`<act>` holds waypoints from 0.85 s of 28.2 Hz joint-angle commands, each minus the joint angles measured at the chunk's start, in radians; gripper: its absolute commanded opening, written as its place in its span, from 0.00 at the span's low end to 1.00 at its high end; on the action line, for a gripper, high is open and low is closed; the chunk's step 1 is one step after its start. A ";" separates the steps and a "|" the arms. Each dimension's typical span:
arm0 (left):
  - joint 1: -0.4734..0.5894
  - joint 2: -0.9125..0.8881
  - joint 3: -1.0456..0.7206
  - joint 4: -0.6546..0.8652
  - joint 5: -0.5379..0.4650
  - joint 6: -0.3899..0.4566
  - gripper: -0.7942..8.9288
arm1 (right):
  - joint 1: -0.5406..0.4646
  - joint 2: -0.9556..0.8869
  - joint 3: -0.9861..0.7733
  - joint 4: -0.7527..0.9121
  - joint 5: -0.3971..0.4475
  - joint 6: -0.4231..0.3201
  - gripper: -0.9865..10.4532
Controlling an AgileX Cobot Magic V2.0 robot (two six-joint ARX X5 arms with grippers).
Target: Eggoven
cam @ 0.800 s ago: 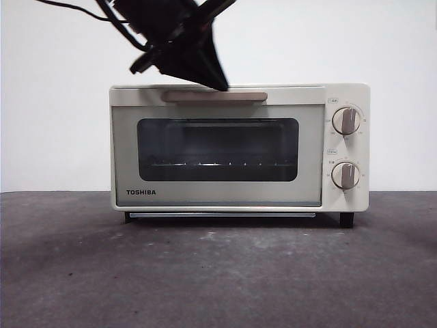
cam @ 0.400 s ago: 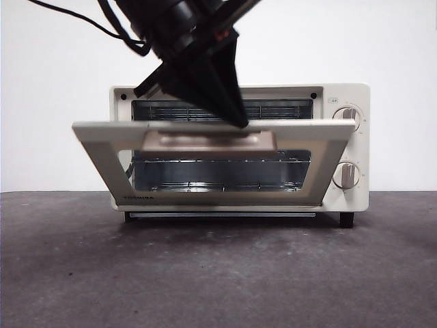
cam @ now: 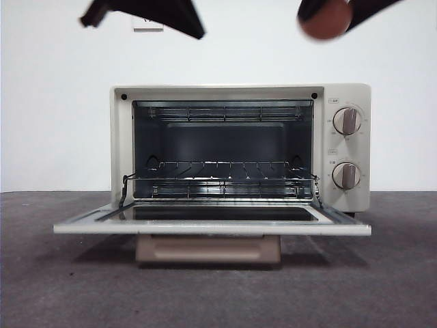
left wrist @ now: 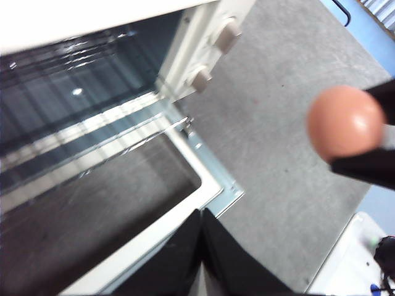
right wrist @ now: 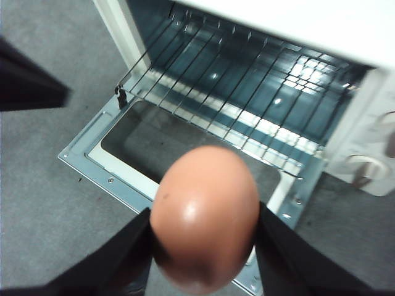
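Reddish egg (right wrist: pixel 205 213) is sitting pinched in your right gripper (right wrist: pixel 203 246) above the oven (cam: pixel 348 96); door (cam: pixel 212 227) is lying open. Lower it gently onto the rack (cam: pixel 218 176). Left gripper (left wrist: pixel 200 216) is probably closed, hovering clear.

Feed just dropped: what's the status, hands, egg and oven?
Right hand shut on egg, high above the open door. Left hand shut, empty, raised. TOSHIBA toaster oven open; wire rack unobstructed.
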 commanded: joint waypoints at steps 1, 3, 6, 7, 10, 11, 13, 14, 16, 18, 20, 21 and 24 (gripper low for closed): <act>0.033 -0.058 -0.076 0.026 0.002 -0.013 0.09 | -0.018 0.053 -0.013 0.082 -0.036 -0.006 0.09; 0.069 -0.115 -0.147 0.042 0.002 -0.021 0.09 | -0.030 0.090 -0.029 0.143 -0.057 -0.004 0.09; 0.122 -0.199 -0.246 0.051 0.002 -0.021 0.09 | -0.048 0.154 -0.043 0.219 -0.059 -0.003 0.09; 0.140 -0.227 -0.277 0.051 0.003 -0.021 0.09 | -0.055 0.179 -0.043 0.237 -0.059 -0.003 0.09; 0.201 -0.334 -0.372 0.052 0.022 -0.021 0.09 | -0.082 0.296 -0.043 0.348 -0.074 -0.006 0.09; 0.220 -0.370 -0.397 0.051 0.051 -0.021 0.09 | -0.095 0.338 -0.043 0.391 -0.074 -0.005 0.09; 0.252 -0.436 -0.435 0.045 0.078 -0.021 0.09 | -0.121 0.415 -0.043 0.451 -0.078 -0.001 0.09; 0.266 -0.464 -0.444 0.027 0.084 -0.019 0.09 | -0.130 0.449 -0.043 0.473 -0.077 -0.002 0.09; 0.278 -0.498 -0.445 -0.009 0.091 0.000 0.09 | -0.152 0.502 -0.043 0.517 -0.077 -0.001 0.09; 0.278 -0.517 -0.445 -0.029 0.091 0.008 0.09 | -0.164 0.534 -0.043 0.563 -0.077 -0.001 0.09; 0.278 -0.523 -0.445 -0.042 0.091 0.008 0.09 | -0.176 0.545 -0.043 0.583 -0.077 0.001 0.09; 0.278 -0.523 -0.445 -0.043 0.091 0.008 0.09 | -0.177 0.550 -0.043 0.586 -0.077 0.002 0.09; 0.278 -0.522 -0.445 -0.027 0.090 0.007 0.09 | -0.180 0.563 -0.043 0.583 -0.077 0.006 0.09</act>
